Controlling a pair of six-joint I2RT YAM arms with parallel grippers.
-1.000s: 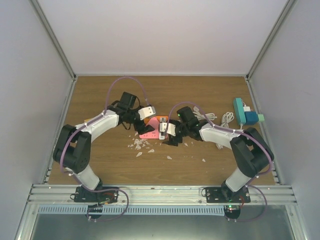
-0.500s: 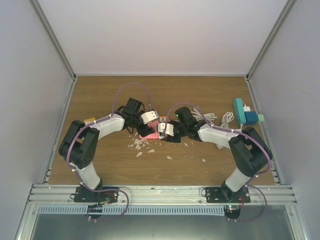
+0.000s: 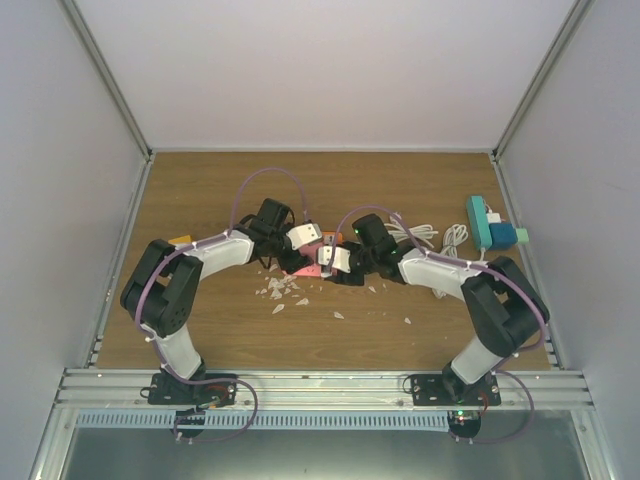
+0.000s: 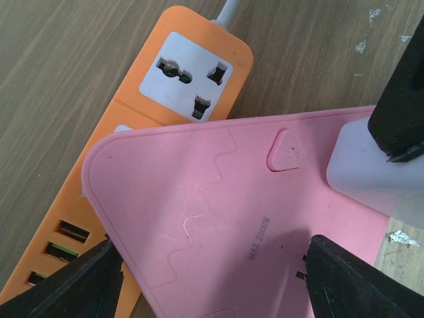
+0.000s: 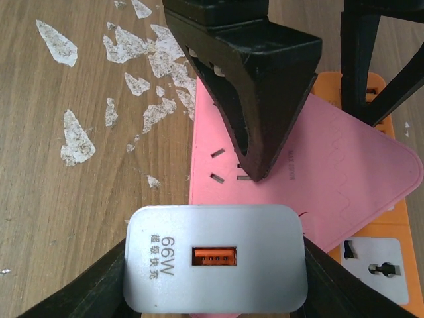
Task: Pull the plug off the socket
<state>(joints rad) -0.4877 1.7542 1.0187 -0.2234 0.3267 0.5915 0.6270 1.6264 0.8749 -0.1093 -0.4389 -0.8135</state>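
mid-table, the right gripper is clamping the grey charger plug by its flat sides, seated in the pink socket strip lying atop an orange strip — the left gripper, jaws part-open, is straddling the pink body, gripping nothing clearly. light, rigid, smooth plastic — likely needing a straight pull with the strip pinned.
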